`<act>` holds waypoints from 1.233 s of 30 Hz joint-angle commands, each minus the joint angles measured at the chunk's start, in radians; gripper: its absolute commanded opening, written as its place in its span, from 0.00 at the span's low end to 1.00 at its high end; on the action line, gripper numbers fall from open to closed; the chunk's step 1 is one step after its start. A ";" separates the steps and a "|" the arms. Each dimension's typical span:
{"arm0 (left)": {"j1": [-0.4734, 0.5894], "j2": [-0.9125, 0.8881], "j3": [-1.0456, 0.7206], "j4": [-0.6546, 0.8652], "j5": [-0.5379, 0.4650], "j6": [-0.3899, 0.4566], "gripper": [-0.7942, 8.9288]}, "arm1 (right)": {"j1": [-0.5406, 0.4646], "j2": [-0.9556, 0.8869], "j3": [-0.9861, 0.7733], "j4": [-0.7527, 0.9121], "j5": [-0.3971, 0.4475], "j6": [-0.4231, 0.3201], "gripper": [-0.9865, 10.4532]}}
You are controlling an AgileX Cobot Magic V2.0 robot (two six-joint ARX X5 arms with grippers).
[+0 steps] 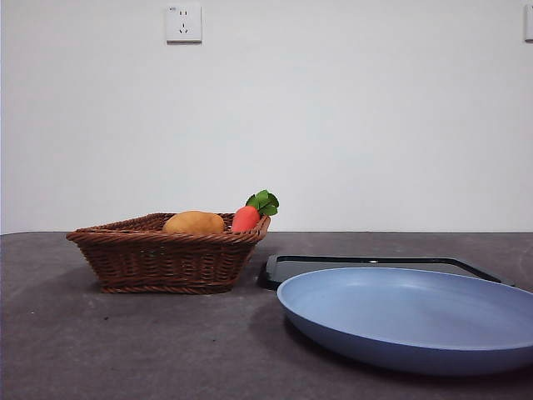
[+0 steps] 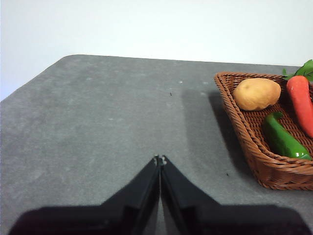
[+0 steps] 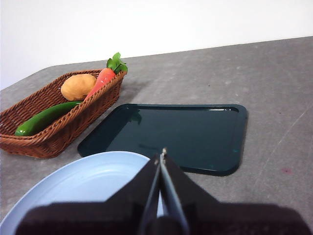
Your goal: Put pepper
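The dark-green pepper (image 2: 282, 138) lies in the brown wicker basket (image 2: 274, 169), next to a tan potato (image 2: 256, 93) and an orange-red carrot (image 2: 302, 103). It also shows in the right wrist view (image 3: 45, 118). In the front view the basket's wall (image 1: 166, 260) hides the pepper. My left gripper (image 2: 160, 159) is shut and empty above bare table, apart from the basket. My right gripper (image 3: 163, 153) is shut and empty above the blue plate (image 3: 88, 183). Neither arm shows in the front view.
A dark-green square tray (image 3: 171, 134) lies beside the basket, beyond the blue plate (image 1: 416, 321). The tray (image 1: 366, 265) lies behind the plate in the front view. A white wall with a socket (image 1: 183, 22) stands behind the grey table.
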 commanded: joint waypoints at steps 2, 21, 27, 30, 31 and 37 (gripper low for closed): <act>0.003 -0.005 -0.011 0.012 0.008 -0.061 0.09 | 0.002 -0.003 -0.006 -0.005 0.001 0.048 0.10; 0.003 0.027 0.229 -0.121 0.319 -0.319 0.09 | 0.003 0.084 0.253 0.022 -0.007 0.337 0.09; 0.003 0.181 0.412 -0.249 0.434 -0.234 0.09 | 0.009 0.258 0.499 -0.187 -0.071 0.201 0.09; 0.003 0.281 0.510 -0.338 0.504 -0.166 0.09 | 0.021 0.357 0.635 -0.342 -0.088 0.108 0.09; 0.003 0.317 0.545 -0.370 0.528 -0.139 0.09 | 0.026 0.393 0.682 -0.399 -0.088 0.070 0.09; 0.001 0.482 0.711 -0.547 0.580 0.009 0.09 | 0.062 0.556 0.903 -0.716 -0.084 -0.114 0.09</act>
